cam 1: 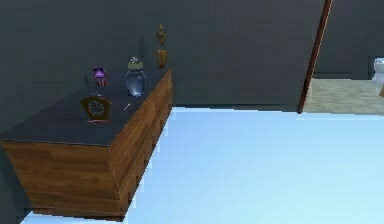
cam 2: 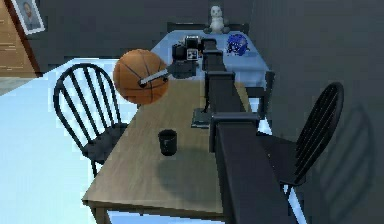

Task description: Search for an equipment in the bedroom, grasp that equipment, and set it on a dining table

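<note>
in the arm side view the orange basketball with black seams [cam 2: 130, 78] hangs at the far end of the hand [cam 2: 158, 76], clear of the long brown wooden table [cam 2: 135, 180], near its left edge and above a dark spindle-backed chair [cam 2: 88, 105]. the hand has hold of the ball; how wide its fingers stand i cannot tell. being round, the ball has no long axis and points no way that can be told. a small black cup [cam 2: 168, 142] stands on the table beside the dark arm [cam 2: 245, 160]. the forward view gives instead a low wooden cabinet with a dark top [cam 1: 70, 160], carrying a blue-grey jar [cam 1: 135, 78] and a small round-faced wooden clock [cam 1: 96, 107].
</note>
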